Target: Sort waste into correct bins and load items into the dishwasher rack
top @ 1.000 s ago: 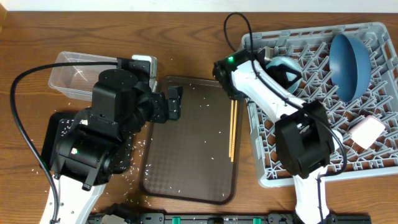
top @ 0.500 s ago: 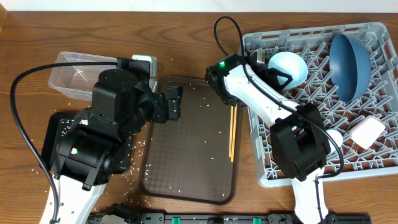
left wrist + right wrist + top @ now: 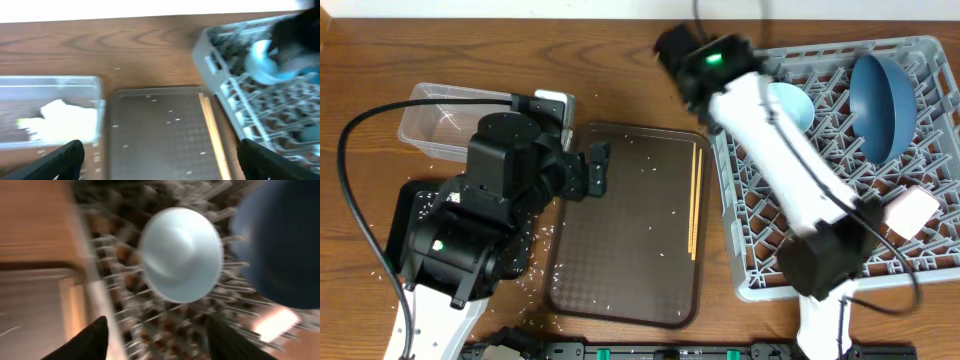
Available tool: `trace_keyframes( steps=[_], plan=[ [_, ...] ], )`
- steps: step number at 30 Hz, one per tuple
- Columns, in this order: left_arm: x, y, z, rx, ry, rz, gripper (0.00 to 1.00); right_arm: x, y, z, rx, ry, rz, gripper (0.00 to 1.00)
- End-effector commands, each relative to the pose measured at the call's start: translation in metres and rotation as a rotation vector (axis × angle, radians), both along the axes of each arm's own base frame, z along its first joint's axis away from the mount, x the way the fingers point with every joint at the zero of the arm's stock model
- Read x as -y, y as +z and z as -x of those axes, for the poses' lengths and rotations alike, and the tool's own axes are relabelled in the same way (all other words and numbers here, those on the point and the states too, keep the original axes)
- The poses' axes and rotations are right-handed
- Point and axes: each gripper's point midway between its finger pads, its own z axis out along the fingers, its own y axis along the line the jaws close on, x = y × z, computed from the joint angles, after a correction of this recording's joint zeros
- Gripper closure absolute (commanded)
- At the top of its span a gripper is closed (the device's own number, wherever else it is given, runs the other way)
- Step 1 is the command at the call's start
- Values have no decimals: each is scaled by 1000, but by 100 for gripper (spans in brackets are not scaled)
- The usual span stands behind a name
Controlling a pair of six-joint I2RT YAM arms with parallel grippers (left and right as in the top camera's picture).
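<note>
Your right end effector (image 3: 160, 340) hangs half open and empty over the light blue cup (image 3: 181, 254), which sits at the dishwasher rack's (image 3: 932, 140) 11 o'clock corner. Your left end effector (image 3: 165, 162) is wide open, holding nothing.

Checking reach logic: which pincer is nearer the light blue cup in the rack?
Right. The right pincer hovers open just over the light blue cup in the dishwasher rack. The left pincer is across the brown tray, at its left edge, outside the rack.
</note>
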Motion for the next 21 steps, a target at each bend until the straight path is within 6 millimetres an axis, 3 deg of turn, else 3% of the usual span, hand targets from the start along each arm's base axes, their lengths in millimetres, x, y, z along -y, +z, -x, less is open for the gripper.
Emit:
trace_keyframes(
  steps=[1, 6, 9, 11, 18, 21],
  plan=[
    [-30, 17, 4, 75, 86, -68, 2, -12, 32, 9, -17, 65, -309, 40],
    [-75, 30, 18, 113, 227, -60, 2, 24, 32, 9, -69, -30, -457, 39],
    [-104, 34, 29, 113, 348, -38, 2, 52, 17, 8, -125, -86, -498, 40],
    [-113, 34, 32, 111, 394, -23, 2, 65, 8, 10, -151, -128, -511, 42],
    [-122, 23, 36, 59, 426, -35, 2, 109, -51, 30, -290, -381, -565, 51],
    [-122, 15, 36, 26, 425, -43, 2, 111, -73, 31, -313, -408, -588, 54]
  ],
)
